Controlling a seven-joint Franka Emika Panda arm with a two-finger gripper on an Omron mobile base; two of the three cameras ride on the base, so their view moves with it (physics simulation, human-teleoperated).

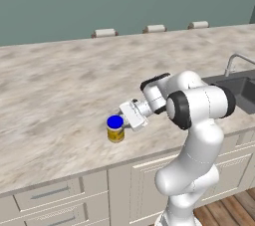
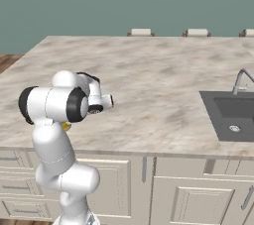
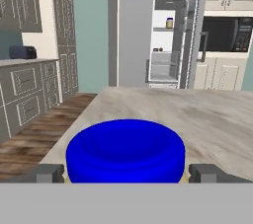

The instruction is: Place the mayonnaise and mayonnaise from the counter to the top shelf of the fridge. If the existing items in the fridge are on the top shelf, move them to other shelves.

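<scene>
One mayonnaise jar (image 1: 115,128) with a blue lid stands upright on the counter (image 1: 60,85) near its front edge. My gripper (image 1: 124,119) lies level just right of it, open and pointing at it. In the hand view the blue lid (image 3: 126,149) sits close up, with my gripper (image 3: 127,172) open and one fingertip (image 3: 49,172) on each side of it, neither clearly touching. Far off, the fridge (image 3: 168,35) stands with its door open. A second mayonnaise jar (image 3: 169,22) rests on its highest visible shelf. Tiny dark existing items (image 3: 157,49) lie one shelf lower.
A sink (image 2: 233,112) with a faucet (image 2: 240,78) is set into the counter to the right of the arm. Chair backs (image 1: 104,33) line the counter's far edge. A microwave (image 3: 227,33) sits right of the fridge, and grey cabinets (image 3: 29,85) stand at the left.
</scene>
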